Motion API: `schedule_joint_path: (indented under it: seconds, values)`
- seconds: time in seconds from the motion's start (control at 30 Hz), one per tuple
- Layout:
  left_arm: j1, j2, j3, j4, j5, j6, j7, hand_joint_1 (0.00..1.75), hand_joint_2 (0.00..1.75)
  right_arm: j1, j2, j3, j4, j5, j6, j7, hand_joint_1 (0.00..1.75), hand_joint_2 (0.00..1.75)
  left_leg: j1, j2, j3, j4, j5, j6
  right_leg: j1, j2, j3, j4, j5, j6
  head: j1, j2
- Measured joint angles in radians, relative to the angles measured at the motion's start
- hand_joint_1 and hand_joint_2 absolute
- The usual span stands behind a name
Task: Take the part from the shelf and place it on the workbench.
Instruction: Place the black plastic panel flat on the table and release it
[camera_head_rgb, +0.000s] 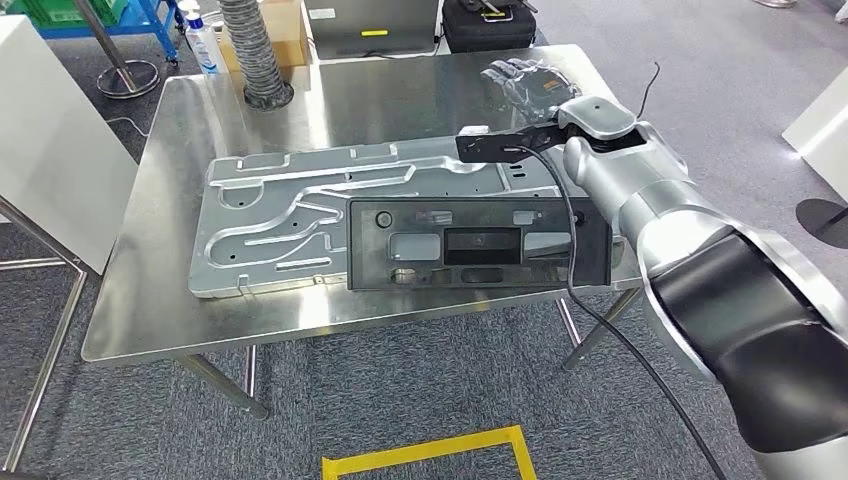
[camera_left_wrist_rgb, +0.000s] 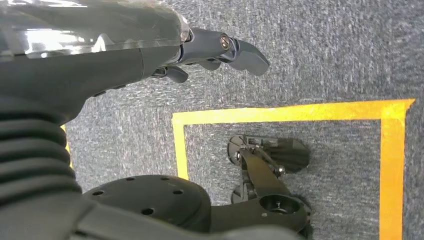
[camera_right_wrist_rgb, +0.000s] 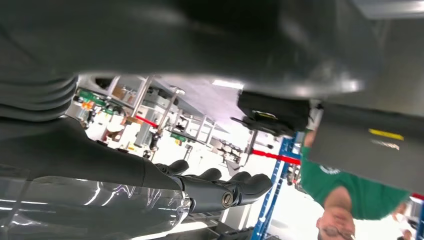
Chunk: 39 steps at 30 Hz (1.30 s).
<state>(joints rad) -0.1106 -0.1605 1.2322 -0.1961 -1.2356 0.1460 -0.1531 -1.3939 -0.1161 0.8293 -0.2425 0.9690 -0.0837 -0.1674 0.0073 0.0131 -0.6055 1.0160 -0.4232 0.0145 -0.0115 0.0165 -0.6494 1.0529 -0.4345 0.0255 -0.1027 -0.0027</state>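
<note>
Head view shows the part (camera_head_rgb: 478, 245), a dark rectangular panel, lying flat on the workbench (camera_head_rgb: 140, 310). It rests partly on top of a larger grey stamped metal plate (camera_head_rgb: 290, 215), and its near long edge runs close to the front edge of the bench, its right end close to the right-hand corner. Placement appears done or nearly so.

The right hand (camera_head_rgb: 520, 80) hovers over the far right of the bench, beyond the panel, fingers spread and holding nothing. A dark bracket at the wrist (camera_head_rgb: 500, 147) and a black cable (camera_head_rgb: 572, 270) pass directly above the panel's right end.

Risk one: the cable or bracket could catch the panel's corner as the arm draws back and drag it toward the edge; with so little bench left in front, it could slide off.

Risk two: the panel sits on an uneven, ribbed plate, so it may rock or shift under a light knock.

Left wrist view shows the left hand (camera_left_wrist_rgb: 220, 52) hanging over carpet marked with yellow tape (camera_left_wrist_rgb: 280, 114), fingers loosely extended and empty.

A person in a green shirt (camera_right_wrist_rgb: 330, 185) appears in the right wrist view beyond the bench, which calls for care.
</note>
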Motion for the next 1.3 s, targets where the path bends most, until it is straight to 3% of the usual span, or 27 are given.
schedule_joint_path:
  seconds: [0.1, 0.13, 0.17, 0.2, 0.27, 0.33, 0.47, 0.53, 0.6, 0.67, 0.7, 0.73, 0.8, 0.87, 0.97, 1.0, 1.03, 1.07, 1.13, 1.17, 1.23, 1.27, 1.3]
  values:
    - [0.0, 0.001, 0.005, 0.0, 0.002, -0.004, 0.019, 0.0, 0.0, 0.003, 0.017, -0.017, 0.005, -0.003, -0.002, -0.002, 0.0, 0.0, -0.003, 0.008, 0.0, -0.004, 0.007, 0.01, -0.001, -0.002, -0.076, 0.168, -0.095, 0.01, 0.0, 0.0]
    - [0.002, 0.001, 0.006, 0.0, 0.003, -0.005, 0.026, 0.0, 0.0, 0.007, 0.024, -0.022, 0.008, -0.003, -0.002, -0.002, 0.0, 0.0, -0.005, 0.011, -0.002, -0.003, 0.008, 0.011, -0.002, -0.002, -0.101, 0.224, -0.117, 0.012, 0.0, 0.0]
    - [0.003, 0.001, 0.008, 0.0, 0.002, -0.005, 0.033, 0.0, 0.0, 0.011, 0.03, -0.026, 0.012, -0.002, -0.002, -0.002, 0.0, 0.0, -0.006, 0.012, -0.003, -0.002, 0.008, 0.011, -0.002, -0.003, -0.111, 0.249, -0.12, 0.013, 0.0, 0.0]
    - [0.005, 0.001, 0.01, 0.0, 0.002, -0.005, 0.037, 0.0, 0.0, 0.014, 0.036, -0.032, 0.014, -0.002, -0.002, -0.002, 0.0, 0.0, -0.006, 0.013, -0.005, 0.0, 0.008, 0.011, -0.002, -0.003, -0.103, 0.236, -0.105, 0.013, 0.0, 0.0]
    - [0.006, 0.001, 0.012, 0.0, 0.0, -0.005, 0.042, 0.0, 0.0, 0.015, 0.044, -0.044, 0.018, 0.0, -0.002, -0.002, 0.0, 0.0, -0.006, 0.014, -0.007, 0.005, 0.008, 0.009, -0.002, -0.002, -0.036, 0.112, -0.046, 0.01, 0.0, 0.0]
    - [0.006, 0.002, 0.013, 0.0, 0.0, -0.005, 0.043, 0.0, 0.0, 0.011, 0.049, -0.055, 0.018, 0.0, -0.003, -0.003, 0.0, 0.0, -0.009, 0.012, -0.011, 0.011, 0.008, 0.0, 0.001, 0.003, 0.016, 0.006, -0.005, -0.001, 0.0, 0.0]
    - [0.006, 0.002, 0.016, 0.0, -0.001, -0.005, 0.045, 0.0, 0.0, 0.01, 0.052, -0.069, 0.02, 0.0, -0.005, -0.003, 0.0, 0.0, -0.01, 0.011, -0.02, 0.016, 0.008, -0.022, 0.004, 0.004, 0.016, -0.016, 0.016, -0.028, 0.0, 0.0]
    - [0.007, 0.002, 0.018, 0.0, -0.003, -0.006, 0.045, 0.0, 0.0, 0.009, 0.048, -0.075, 0.02, 0.001, -0.009, -0.001, 0.0, 0.0, -0.007, 0.007, -0.041, 0.069, -0.043, -0.029, 0.001, 0.003, 0.008, -0.022, 0.029, -0.044, 0.0, 0.0]
    - [0.007, 0.003, 0.018, 0.0, -0.006, -0.007, 0.045, 0.0, 0.0, 0.008, 0.041, -0.083, 0.019, 0.001, -0.013, 0.001, 0.0, 0.0, -0.004, 0.003, -0.079, 0.194, -0.129, -0.032, 0.002, 0.003, -0.007, -0.022, 0.042, -0.051, 0.0, 0.0]
    - [0.005, 0.003, 0.018, 0.0, -0.009, -0.008, 0.045, 0.0, 0.0, 0.009, 0.034, -0.09, 0.019, -0.001, -0.019, 0.003, 0.0, 0.0, -0.002, 0.001, -0.094, 0.287, -0.176, -0.033, 0.005, 0.004, -0.026, -0.022, 0.058, -0.053, 0.0, 0.0]
    - [0.004, 0.003, 0.018, 0.0, -0.01, -0.008, 0.045, 0.0, 0.0, 0.009, 0.032, -0.095, 0.019, -0.002, -0.023, 0.003, 0.0, 0.0, -0.002, 0.001, -0.076, 0.281, -0.173, -0.032, 0.007, 0.005, -0.035, -0.022, 0.066, -0.053, 0.0, 0.0]
    - [0.003, 0.003, 0.018, 0.0, -0.01, -0.008, 0.045, 0.0, 0.0, 0.01, 0.03, -0.101, 0.018, -0.002, -0.028, 0.002, 0.0, 0.0, -0.002, 0.001, -0.039, 0.236, -0.155, -0.028, 0.008, 0.007, -0.044, -0.022, 0.074, -0.052, 0.0, 0.0]
    - [-0.001, 0.004, 0.018, 0.0, -0.012, -0.009, 0.043, 0.0, 0.0, 0.01, 0.027, -0.112, 0.016, 0.0, -0.044, -0.001, 0.0, 0.0, -0.007, 0.005, 0.057, 0.092, -0.116, -0.018, 0.011, 0.009, -0.059, -0.021, 0.091, -0.047, 0.0, 0.0]
    - [-0.006, 0.007, 0.018, 0.0, -0.015, -0.011, 0.04, 0.0, 0.0, 0.013, 0.024, -0.12, 0.013, 0.004, -0.061, -0.003, 0.0, 0.0, -0.017, 0.009, 0.105, 0.007, -0.098, -0.012, 0.012, 0.008, -0.068, -0.024, 0.108, -0.037, 0.0, 0.0]
    - [-0.007, 0.008, 0.018, 0.0, -0.02, -0.013, 0.037, 0.0, 0.0, 0.025, 0.022, -0.131, 0.013, 0.01, -0.075, 0.0, 0.0, 0.0, -0.022, 0.013, 0.093, -0.011, -0.069, -0.002, 0.007, 0.008, -0.074, -0.039, 0.134, -0.02, 0.0, 0.0]
    - [-0.008, 0.008, 0.018, 0.0, -0.021, -0.014, 0.037, 0.0, 0.0, 0.029, 0.022, -0.134, 0.012, 0.013, -0.077, 0.002, 0.0, 0.0, -0.019, 0.018, 0.086, -0.019, -0.053, 0.004, 0.007, 0.008, -0.08, -0.034, 0.12, -0.015, 0.0, 0.0]
    - [-0.009, 0.009, 0.018, 0.0, -0.021, -0.014, 0.038, 0.0, 0.0, 0.031, 0.023, -0.138, 0.012, 0.016, -0.079, 0.003, 0.0, 0.0, -0.015, 0.022, 0.076, -0.027, -0.036, 0.01, 0.007, 0.008, -0.091, -0.01, 0.087, -0.009, 0.0, 0.0]
    - [-0.01, 0.009, 0.018, 0.0, -0.021, -0.015, 0.039, 0.0, 0.0, 0.033, 0.024, -0.141, 0.012, 0.019, -0.082, 0.004, 0.0, 0.0, -0.012, 0.027, 0.064, -0.032, -0.021, 0.014, 0.005, 0.006, -0.106, 0.036, 0.035, -0.004, 0.0, 0.0]
    - [-0.011, 0.009, 0.018, 0.0, -0.021, -0.016, 0.041, 0.0, 0.0, 0.038, 0.027, -0.147, 0.012, 0.023, -0.087, 0.004, 0.0, 0.0, -0.011, 0.03, 0.034, -0.033, 0.003, 0.015, 0.002, 0.001, -0.135, 0.166, -0.062, 0.007, 0.0, 0.0]
    - [-0.01, 0.009, 0.018, 0.0, -0.02, -0.016, 0.041, 0.0, 0.0, 0.043, 0.029, -0.149, 0.012, 0.025, -0.089, 0.004, 0.0, 0.0, -0.01, 0.032, 0.018, -0.031, 0.014, 0.013, -0.001, 0.0, -0.139, 0.219, -0.079, 0.012, 0.0, 0.0]
    - [-0.01, 0.009, 0.018, 0.0, -0.02, -0.017, 0.043, 0.0, 0.0, 0.052, 0.03, -0.151, 0.012, 0.032, -0.092, 0.004, 0.0, 0.0, -0.006, 0.034, -0.015, -0.024, 0.034, 0.006, -0.009, -0.001, -0.105, 0.235, -0.052, 0.021, 0.0, 0.0]
    - [-0.009, 0.009, 0.018, 0.0, -0.02, -0.017, 0.043, 0.0, 0.0, 0.055, 0.031, -0.152, 0.011, 0.037, -0.093, 0.005, 0.0, 0.0, -0.002, 0.034, -0.031, -0.019, 0.042, 0.0, -0.014, -0.001, -0.06, 0.189, -0.03, 0.027, 0.0, 0.0]
    - [-0.009, 0.01, 0.018, 0.0, -0.02, -0.017, 0.044, 0.0, 0.0, 0.055, 0.031, -0.154, 0.009, 0.041, -0.094, 0.006, 0.0, 0.0, -0.001, 0.034, -0.046, -0.012, 0.049, -0.007, -0.018, 0.003, -0.008, 0.122, -0.028, 0.033, 0.0, 0.0]
